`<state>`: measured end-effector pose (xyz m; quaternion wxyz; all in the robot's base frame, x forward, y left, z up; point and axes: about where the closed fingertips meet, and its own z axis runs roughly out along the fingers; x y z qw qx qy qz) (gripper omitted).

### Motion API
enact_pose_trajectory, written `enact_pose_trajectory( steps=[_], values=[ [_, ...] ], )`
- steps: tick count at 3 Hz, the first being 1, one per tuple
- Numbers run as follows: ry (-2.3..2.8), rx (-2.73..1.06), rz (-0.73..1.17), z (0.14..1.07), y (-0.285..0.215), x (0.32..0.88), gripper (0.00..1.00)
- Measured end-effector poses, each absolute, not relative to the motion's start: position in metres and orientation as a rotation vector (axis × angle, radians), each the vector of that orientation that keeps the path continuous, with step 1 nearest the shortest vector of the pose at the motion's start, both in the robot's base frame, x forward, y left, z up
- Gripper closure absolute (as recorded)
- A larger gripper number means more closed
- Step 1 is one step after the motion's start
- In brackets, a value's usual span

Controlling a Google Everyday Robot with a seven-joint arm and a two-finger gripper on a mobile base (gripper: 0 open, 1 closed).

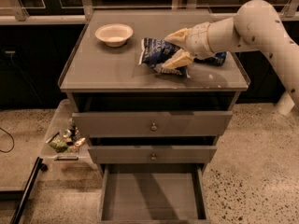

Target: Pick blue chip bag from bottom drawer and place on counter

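Note:
The blue chip bag (154, 54) lies on the counter (107, 71), right of the middle. My gripper (167, 52) reaches in from the right at counter height. Its two pale fingers (180, 59) stand apart, one at the bag's far side and one at its near side, and the bag rests on the counter between them. The bottom drawer (152, 195) is pulled out below, with its flat grey inside bare.
A white bowl (114, 34) sits at the counter's back left. A small blue object (216, 58) lies behind my wrist at the counter's right. The two upper drawers (153, 125) are shut. A low tray of small items (65, 141) stands left of the cabinet.

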<state>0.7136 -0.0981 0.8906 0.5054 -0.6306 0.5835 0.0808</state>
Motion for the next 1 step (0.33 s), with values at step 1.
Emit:
enact_pose_trajectory(
  steps=[1],
  values=[
    [1.408, -1.521, 0.195, 0.8906, -0.0981, 0.7136, 0.0]
  ],
)
